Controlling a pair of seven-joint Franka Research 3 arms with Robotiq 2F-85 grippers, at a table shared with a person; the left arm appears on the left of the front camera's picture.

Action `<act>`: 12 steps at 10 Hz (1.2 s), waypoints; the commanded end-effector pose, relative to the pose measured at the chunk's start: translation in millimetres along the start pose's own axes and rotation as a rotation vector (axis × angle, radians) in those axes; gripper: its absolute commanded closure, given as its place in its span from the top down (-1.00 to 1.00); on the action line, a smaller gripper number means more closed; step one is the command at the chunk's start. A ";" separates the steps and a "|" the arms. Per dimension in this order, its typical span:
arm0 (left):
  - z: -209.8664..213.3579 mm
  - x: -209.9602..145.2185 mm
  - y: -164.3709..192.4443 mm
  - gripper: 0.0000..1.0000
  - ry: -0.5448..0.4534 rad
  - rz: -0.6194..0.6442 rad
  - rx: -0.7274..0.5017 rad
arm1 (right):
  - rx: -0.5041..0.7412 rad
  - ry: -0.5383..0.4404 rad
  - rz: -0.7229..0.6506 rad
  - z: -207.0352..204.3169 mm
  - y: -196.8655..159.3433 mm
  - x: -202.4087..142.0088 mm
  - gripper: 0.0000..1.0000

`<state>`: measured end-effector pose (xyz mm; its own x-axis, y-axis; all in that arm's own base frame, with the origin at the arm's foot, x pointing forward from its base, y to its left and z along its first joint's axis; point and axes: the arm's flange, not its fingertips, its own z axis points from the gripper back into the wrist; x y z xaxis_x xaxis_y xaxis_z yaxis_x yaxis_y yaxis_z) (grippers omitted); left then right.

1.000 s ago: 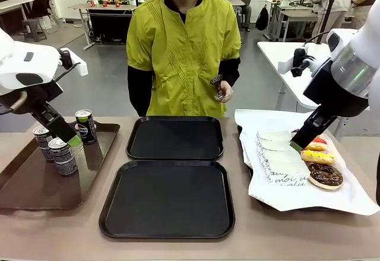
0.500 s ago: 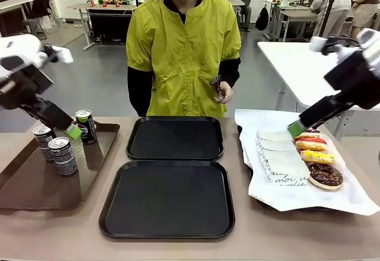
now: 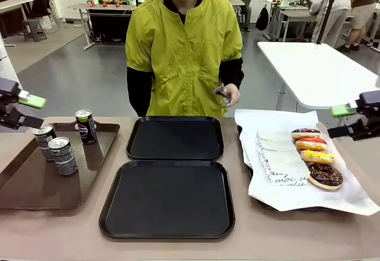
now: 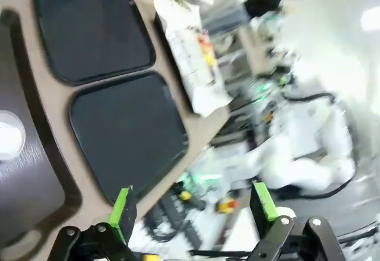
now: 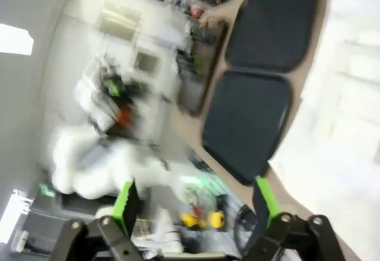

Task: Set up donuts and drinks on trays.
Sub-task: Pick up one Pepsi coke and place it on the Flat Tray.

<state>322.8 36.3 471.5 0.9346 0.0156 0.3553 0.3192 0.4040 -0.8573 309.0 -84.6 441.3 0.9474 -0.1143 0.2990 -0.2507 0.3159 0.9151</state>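
With my left end effector and right end effector gaping empty, I am drawing back from the crowded drinks and the donuts.

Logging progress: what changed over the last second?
The left gripper drew back from the cans to the robot's left, the right gripper from the donuts to its right; both open and empty. Cans, donuts and the two black trays stayed put.
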 end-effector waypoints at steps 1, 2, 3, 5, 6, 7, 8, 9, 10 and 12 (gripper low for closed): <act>2.9 -43.9 31.8 1.00 -0.041 0.132 -0.002 | 0.017 -0.101 -0.152 2.6 -28.2 -42.6 1.00; 15.3 -49.3 36.3 1.00 -0.031 0.163 0.027 | 0.000 -0.119 -0.165 15.9 -33.1 -47.6 1.00; 28.3 -57.0 40.0 1.00 -0.026 0.198 0.068 | -0.024 -0.141 -0.169 32.5 -33.8 -53.2 1.00; 45.4 -68.8 40.8 1.00 -0.043 0.219 0.099 | -0.049 -0.152 -0.153 51.3 -24.6 -64.7 1.00; 49.7 -71.6 39.6 1.00 -0.050 0.217 0.109 | -0.063 -0.166 -0.149 59.1 -21.1 -67.5 1.00; 51.2 -71.0 36.1 1.00 -0.049 0.208 0.125 | -0.074 -0.179 -0.142 64.7 -17.5 -68.1 1.00; 51.9 -70.1 29.8 1.00 -0.045 0.190 0.135 | -0.068 -0.151 -0.134 64.1 -12.8 -67.6 1.00; 70.2 -42.8 47.5 1.00 -0.057 0.231 0.106 | -0.056 -0.184 -0.169 84.4 -26.6 -40.6 1.00; 70.2 -42.8 47.5 1.00 -0.057 0.231 0.106 | -0.056 -0.184 -0.169 84.4 -26.6 -40.6 1.00; 70.2 -42.8 47.5 1.00 -0.057 0.231 0.106 | -0.056 -0.184 -0.169 84.4 -26.6 -40.6 1.00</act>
<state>285.9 118.3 441.9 0.9718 0.1629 0.1705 0.0716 0.4853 -0.8714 257.9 -167.4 428.2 0.9242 -0.3354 0.1824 -0.0656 0.3309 0.9414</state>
